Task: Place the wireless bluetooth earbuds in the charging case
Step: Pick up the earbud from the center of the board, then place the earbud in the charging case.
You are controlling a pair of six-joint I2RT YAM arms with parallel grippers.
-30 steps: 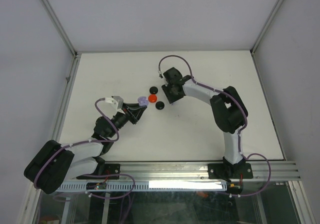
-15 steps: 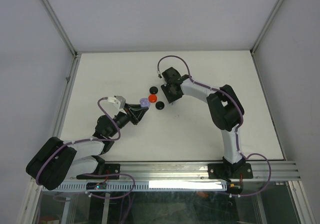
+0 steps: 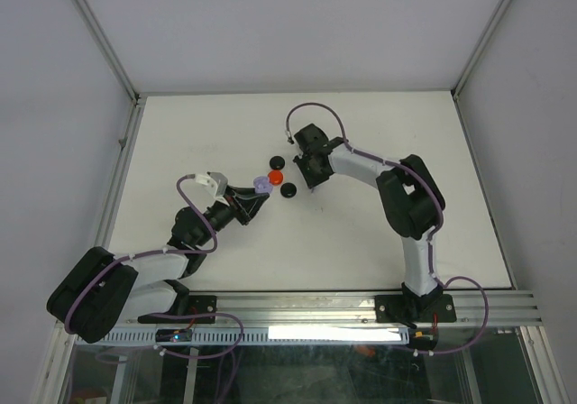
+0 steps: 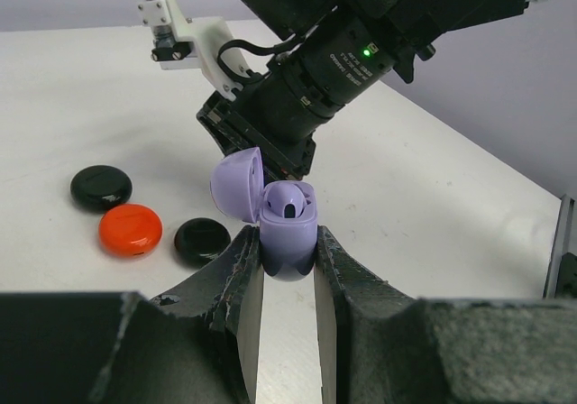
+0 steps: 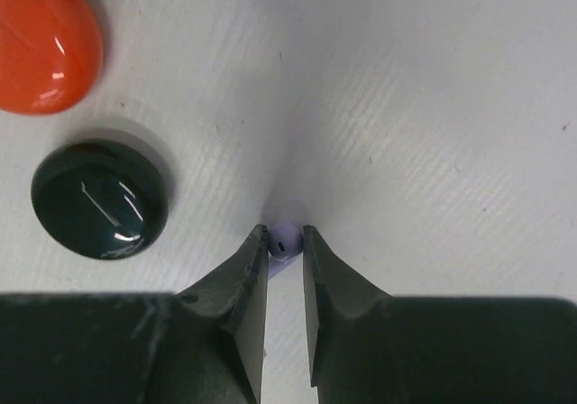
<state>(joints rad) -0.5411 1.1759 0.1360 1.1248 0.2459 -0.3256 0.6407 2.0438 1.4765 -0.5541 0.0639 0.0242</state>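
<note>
The right gripper (image 5: 284, 234) is pressing its two black fingers together on the tiny lilac plastic earbud (image 5: 282, 243), catching it only at the very tips, down on the white table (image 5: 433, 106). That is looking like the risk: with so little of the rounded bud between the pads, it may be squirting out or rolling in the grip as the arm lifts. The glossy black round case (image 5: 99, 201) is lying just beside the fingers and the glossy orange-red round case (image 5: 41, 39) beyond it, so a sideways drift could be knocking either one. Across the way, the left gripper (image 4: 288, 273) is clamping the small lilac plastic clamshell charging case (image 4: 288, 242) by its sides, with the hinged lid (image 4: 236, 183) standing open. One well seems filled, so the free opening is looking narrow. A twisted bud could be jamming at the rim or pushing the case askew.
</note>
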